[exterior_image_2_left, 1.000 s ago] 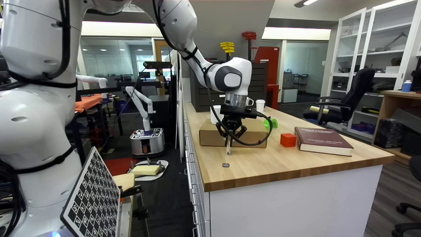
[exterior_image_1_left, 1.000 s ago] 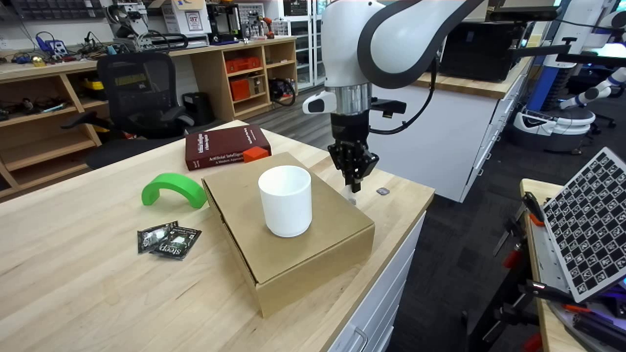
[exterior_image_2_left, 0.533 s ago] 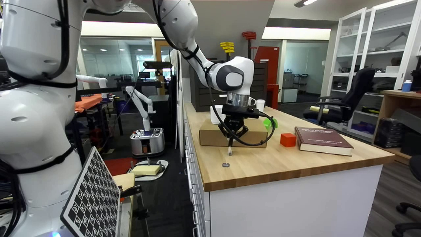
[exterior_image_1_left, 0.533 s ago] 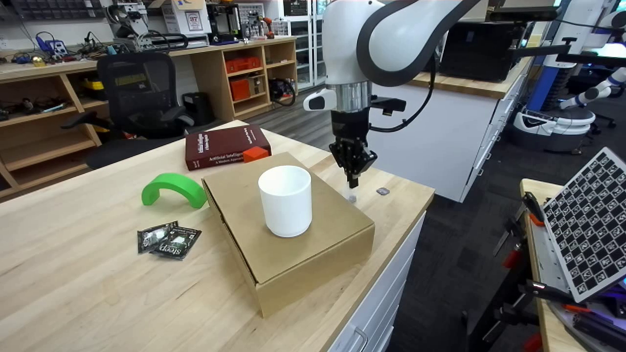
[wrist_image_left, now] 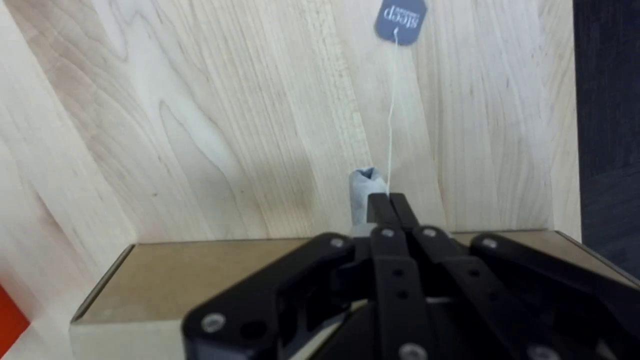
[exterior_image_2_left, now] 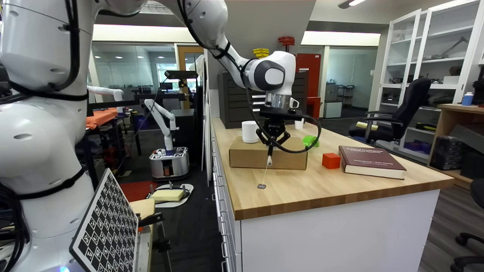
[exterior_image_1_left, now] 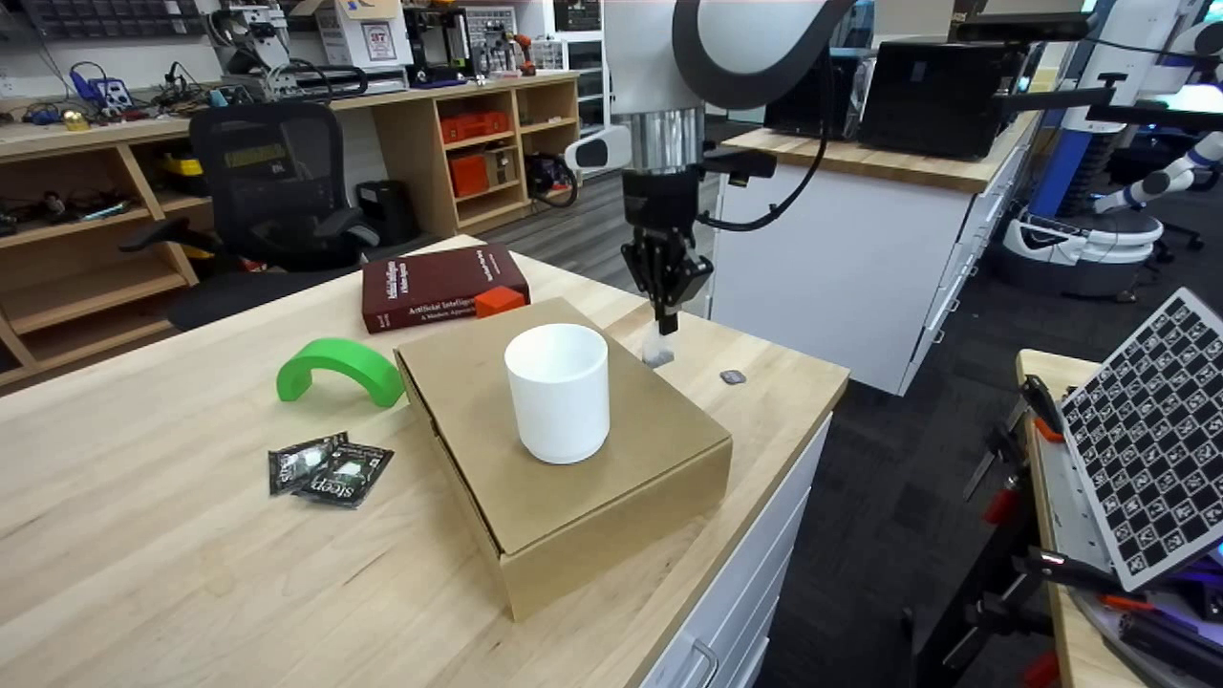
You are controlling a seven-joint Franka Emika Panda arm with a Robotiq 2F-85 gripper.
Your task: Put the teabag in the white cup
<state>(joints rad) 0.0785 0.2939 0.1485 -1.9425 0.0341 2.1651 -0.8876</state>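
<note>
Wrist view, closest in: the gripper (wrist_image_left: 389, 199) has its fingers pressed together, pinching the teabag (wrist_image_left: 361, 192), which hangs just beside the cardboard box (wrist_image_left: 190, 280). A thin string (wrist_image_left: 390, 120) runs from the fingertips to a grey tag (wrist_image_left: 401, 22) lying on the table (wrist_image_left: 225, 125), farther from the box. On top of the box, in both exterior views, I see the white cup (exterior_image_1_left: 559, 411) standing upright. In an exterior view a red block (exterior_image_1_left: 499, 301) and a dark red book (exterior_image_1_left: 430, 287) sit past the box's far end; on its side opposite the gripper are a green arch (exterior_image_1_left: 344, 354) and two black packets (exterior_image_1_left: 346, 473)
</note>
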